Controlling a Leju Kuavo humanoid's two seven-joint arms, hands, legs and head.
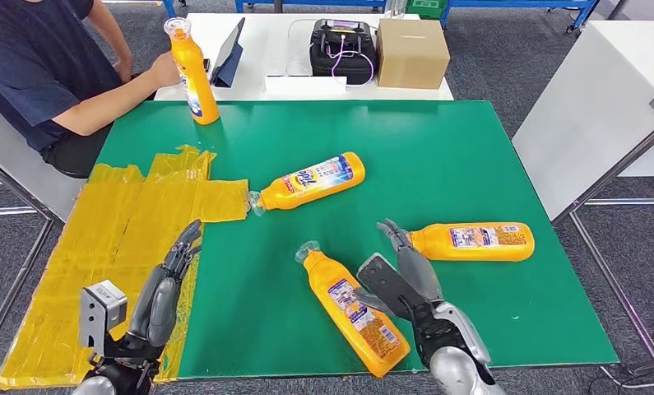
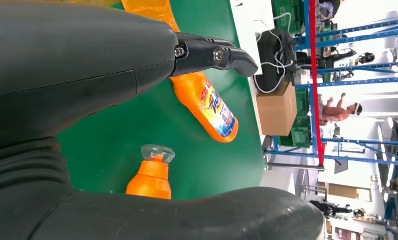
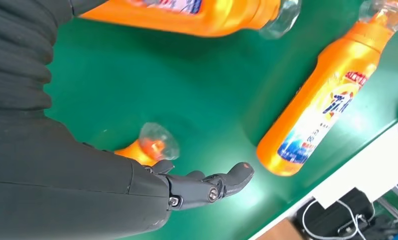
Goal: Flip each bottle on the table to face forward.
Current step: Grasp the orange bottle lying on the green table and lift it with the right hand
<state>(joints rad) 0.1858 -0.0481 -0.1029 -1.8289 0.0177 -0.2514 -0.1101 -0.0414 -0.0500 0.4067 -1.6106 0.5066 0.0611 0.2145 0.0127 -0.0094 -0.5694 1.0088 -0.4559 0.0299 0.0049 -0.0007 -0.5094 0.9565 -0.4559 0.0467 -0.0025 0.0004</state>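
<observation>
Head view: green worktop [image 1: 438, 148] with yellow tape sheeting [image 1: 118, 239] over its left side. Four orange bottles. One upright bottle [image 1: 193, 74] at the far left corner, a person's hand [image 1: 164, 71] on it. One middle bottle [image 1: 313, 180] lying mid-worktop, clear cap at the tape's edge. One near bottle [image 1: 354, 313] lying by the near edge, cap pointing away from the robot. One right bottle [image 1: 470, 241] lying toward the right edge. Right hand [image 1: 405, 276] hangs between near bottle and right bottle, fingers extended and spread, holding nothing; fingertips just beside the right bottle's neck end. Left hand [image 1: 165, 288] over the tape near the near left corner, fingers straight, holding nothing.

Left wrist view: left hand [image 2: 136, 60] spread, dark fingers apart from the thumb; middle bottle [image 2: 207, 105] and the near bottle's cap [image 2: 157, 153] beyond it.

Right wrist view: right hand [image 3: 196, 187] open over the green surface; middle bottle [image 3: 314, 107] lies well apart. A bottle cap [image 3: 154, 142] sits close to the fingers; touching or not, cannot tell.
</observation>
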